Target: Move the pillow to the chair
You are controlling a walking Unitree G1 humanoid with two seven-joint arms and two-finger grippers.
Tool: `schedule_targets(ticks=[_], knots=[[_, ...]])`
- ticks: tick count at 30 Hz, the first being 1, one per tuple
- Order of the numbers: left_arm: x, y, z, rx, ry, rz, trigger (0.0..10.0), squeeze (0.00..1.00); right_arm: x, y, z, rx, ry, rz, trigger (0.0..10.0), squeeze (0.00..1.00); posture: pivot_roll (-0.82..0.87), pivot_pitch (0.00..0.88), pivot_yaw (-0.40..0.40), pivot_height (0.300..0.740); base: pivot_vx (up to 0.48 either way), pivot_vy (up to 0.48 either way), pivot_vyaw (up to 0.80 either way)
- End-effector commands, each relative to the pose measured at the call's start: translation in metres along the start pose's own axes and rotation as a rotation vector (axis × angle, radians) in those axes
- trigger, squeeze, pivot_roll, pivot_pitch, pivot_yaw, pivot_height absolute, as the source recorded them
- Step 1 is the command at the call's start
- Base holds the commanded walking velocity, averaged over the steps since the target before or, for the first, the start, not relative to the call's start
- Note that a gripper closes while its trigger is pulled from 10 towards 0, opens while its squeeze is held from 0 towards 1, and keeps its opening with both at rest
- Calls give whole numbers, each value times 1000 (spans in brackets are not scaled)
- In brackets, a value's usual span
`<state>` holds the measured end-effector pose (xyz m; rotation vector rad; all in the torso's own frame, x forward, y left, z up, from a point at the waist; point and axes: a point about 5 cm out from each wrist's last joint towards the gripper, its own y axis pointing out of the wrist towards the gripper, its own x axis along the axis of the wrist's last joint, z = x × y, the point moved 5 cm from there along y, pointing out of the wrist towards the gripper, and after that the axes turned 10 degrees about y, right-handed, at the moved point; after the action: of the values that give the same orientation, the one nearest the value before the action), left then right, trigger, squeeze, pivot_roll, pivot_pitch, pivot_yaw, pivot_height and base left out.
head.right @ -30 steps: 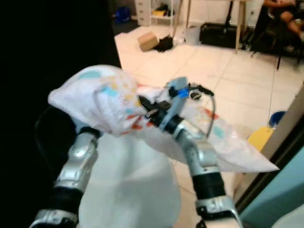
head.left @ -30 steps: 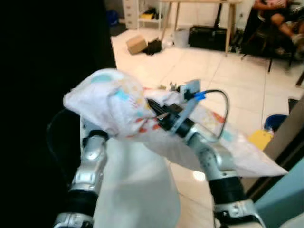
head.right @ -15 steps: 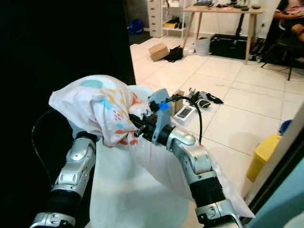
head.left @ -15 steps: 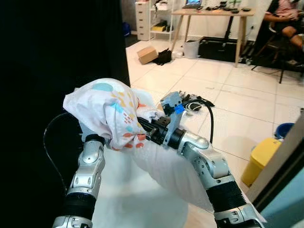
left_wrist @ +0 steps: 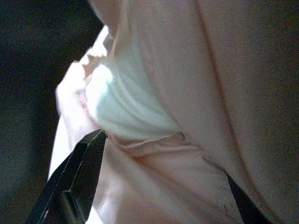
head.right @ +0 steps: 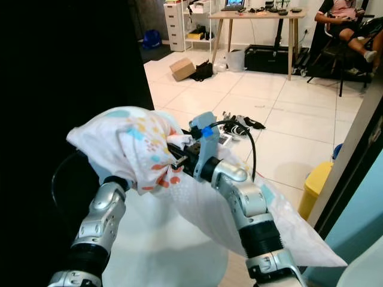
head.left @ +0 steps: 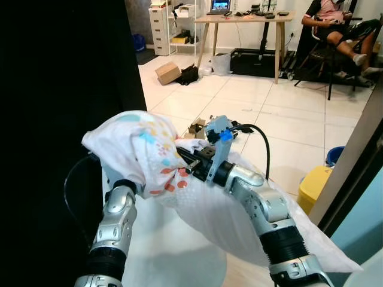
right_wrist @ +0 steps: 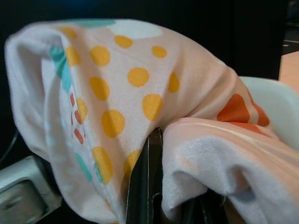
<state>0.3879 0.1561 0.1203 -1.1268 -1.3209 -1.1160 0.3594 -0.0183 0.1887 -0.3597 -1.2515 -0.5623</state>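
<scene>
Room: pale tiled floor [head.left: 311, 113] ahead, a black wall or panel [head.left: 60, 89] close on the robot's left.
Landmark: the pillow [head.left: 143, 149], white with orange, yellow and teal spots, held up in the air in front of the robot, over a white rounded seat [head.left: 173, 257] that may be the chair.
Right tool [head.left: 190, 162]: reaches into the pillow's folds from the pillow's right side; the right wrist view shows its black fingers [right_wrist: 142, 186] pressed together with the spotted cloth pinched between them, so it is clamped on the pillow.
Left tool [left_wrist: 159, 186]: buried under the pillow's left end; the left wrist view shows its two black fingers [left_wrist: 77, 179] spread apart with cloth bulging between and over them. Whether they squeeze the cloth I cannot tell.
Pillow's spread: one bunched end drapes over the left arm [head.left: 114, 221]; the other end hangs down past the right arm [head.left: 263, 209] toward the floor.
Containers: one yellow bin [head.left: 314, 185] on the floor, right of the pillow, contents not visible; two cardboard boxes [head.left: 167, 72] beyond the pillow, the far one closed, the small near one open.
Floor clutter: a small heap of cables and gadgets [head.right: 239, 125] just beyond the pillow.
Far end: one wooden bench [head.left: 242, 19] carrying a laptop; one person [head.left: 335, 24] seated to its right.
</scene>
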Motion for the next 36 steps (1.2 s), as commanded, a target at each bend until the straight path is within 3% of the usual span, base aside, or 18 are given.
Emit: schedule_targets(ticks=[1,5,8,9,11,17,20,23,26,29,30,33,36], knots=[[-23,-3,4,19,50,97,10000,0,2,14,39,171,-39,-2,10000,0,-256,0,49,624,0,0,0],[-34,-5,16,74,81,148,10000,0,-8,14,44,191,-43,31,10000,0,-252,0,48,615,0,0,0],[-55,-14,50,242,100,255,10000,0,-22,12,55,244,-42,82,10000,0,-254,0,47,600,0,0,0],[-55,-14,50,242,100,255,10000,0,-22,12,55,244,-42,82,10000,0,-254,0,47,600,0,0,0],[-62,-20,65,321,103,298,10000,0,-24,12,57,258,-43,88,10000,0,-255,2,45,590,0,0,0],[-62,-26,83,412,172,301,10000,0,-27,9,60,288,-28,92,10000,0,-253,6,41,571,0,0,0],[-56,-27,87,437,228,285,10000,0,-30,7,64,311,-20,98,10000,0,-252,8,39,571,0,0,0],[-22,-20,84,450,359,155,10000,0,-39,5,66,326,-8,128,10000,0,-247,14,33,571,0,0,0],[-9,-18,80,450,394,109,10000,0,-41,5,65,326,-3,139,10000,0,-243,15,30,571,0,0,0],[30,-15,64,431,471,-31,10000,0,-61,7,54,262,6,222,10000,0,-241,17,29,571,0,0,0],[30,-15,64,431,471,-31,10000,0,-61,7,54,262,6,222,10000,0,-241,17,29,571,0,0,0],[47,-18,61,443,504,-90,10000,0,-80,11,32,125,-23,297,10000,0,-239,22,30,571,0,0,0],[40,-21,70,468,517,-49,10000,0,-84,14,26,87,34,295,10000,0,-232,24,27,571,0,0,0]])
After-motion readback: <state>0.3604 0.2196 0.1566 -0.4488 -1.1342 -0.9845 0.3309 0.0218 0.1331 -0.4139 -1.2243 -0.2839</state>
